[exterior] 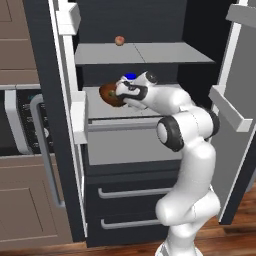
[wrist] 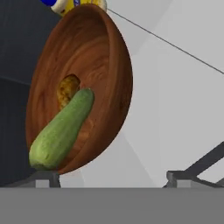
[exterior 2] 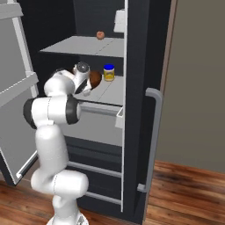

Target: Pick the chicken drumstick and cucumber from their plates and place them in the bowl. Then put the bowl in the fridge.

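The brown wooden bowl [wrist: 94, 57] is over the middle shelf of the open fridge [exterior: 135, 150]. The green cucumber [wrist: 61, 131] lies in it, with the brown chicken drumstick [wrist: 66, 89] partly hidden behind the cucumber. My gripper [wrist: 111, 177] is open, its jaws spread wide. One fingertip [wrist: 43, 178] is just beside the bowl's rim and the other is well clear of it. From the base views the bowl [exterior: 110, 94] [exterior 2: 95, 78] sits right at the tip of my gripper [exterior: 122, 92] [exterior 2: 86, 85]. Whether it rests flat on the shelf I cannot tell. The plates are out of view.
A yellow jar with a blue lid [exterior 2: 109, 72] stands just behind the bowl on the same shelf. A small round reddish fruit [exterior: 119, 40] sits on the shelf above. Both fridge doors [exterior: 240, 105] stand open on either side. A built-in oven [exterior: 20, 120] is on the left.
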Robot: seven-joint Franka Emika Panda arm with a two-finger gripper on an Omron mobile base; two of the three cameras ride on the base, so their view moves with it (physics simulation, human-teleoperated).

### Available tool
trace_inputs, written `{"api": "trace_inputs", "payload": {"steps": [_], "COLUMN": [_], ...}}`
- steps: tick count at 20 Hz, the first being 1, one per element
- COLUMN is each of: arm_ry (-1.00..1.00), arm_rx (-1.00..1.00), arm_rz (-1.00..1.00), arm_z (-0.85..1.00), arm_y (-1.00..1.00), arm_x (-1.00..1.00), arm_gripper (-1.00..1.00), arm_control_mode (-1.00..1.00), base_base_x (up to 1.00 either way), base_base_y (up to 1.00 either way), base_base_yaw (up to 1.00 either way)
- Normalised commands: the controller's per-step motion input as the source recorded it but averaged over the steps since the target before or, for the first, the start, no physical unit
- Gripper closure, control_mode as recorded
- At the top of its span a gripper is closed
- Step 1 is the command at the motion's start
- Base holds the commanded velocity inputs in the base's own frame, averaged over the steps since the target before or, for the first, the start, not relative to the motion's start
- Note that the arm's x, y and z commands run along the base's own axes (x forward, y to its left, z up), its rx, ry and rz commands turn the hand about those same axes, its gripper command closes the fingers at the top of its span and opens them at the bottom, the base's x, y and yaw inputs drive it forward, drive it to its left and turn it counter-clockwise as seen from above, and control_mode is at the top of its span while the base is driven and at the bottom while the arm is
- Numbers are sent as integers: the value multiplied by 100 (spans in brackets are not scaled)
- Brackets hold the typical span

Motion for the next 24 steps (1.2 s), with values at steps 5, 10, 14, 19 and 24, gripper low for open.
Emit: {"api": "trace_inputs", "payload": {"steps": [5, 10, 14, 19, 24], "arm_ry": [0, 0, 0, 0, 0], "arm_rx": [0, -8, -11, -11, -17], "arm_rz": [14, 16, 5, 3, 3], "arm_z": [35, 37, 32, 34, 25], "arm_y": [-14, -5, 0, 0, 0], "arm_x": [-57, -70, -76, -78, -82], "arm_gripper": [-100, -100, -100, -100, -100], "arm_control_mode": [-100, -100, -100, -100, -100], "base_base_x": [0, 0, 0, 0, 0], "base_base_y": [0, 0, 0, 0, 0], "base_base_yaw": [0, 0, 0, 0, 0]}}
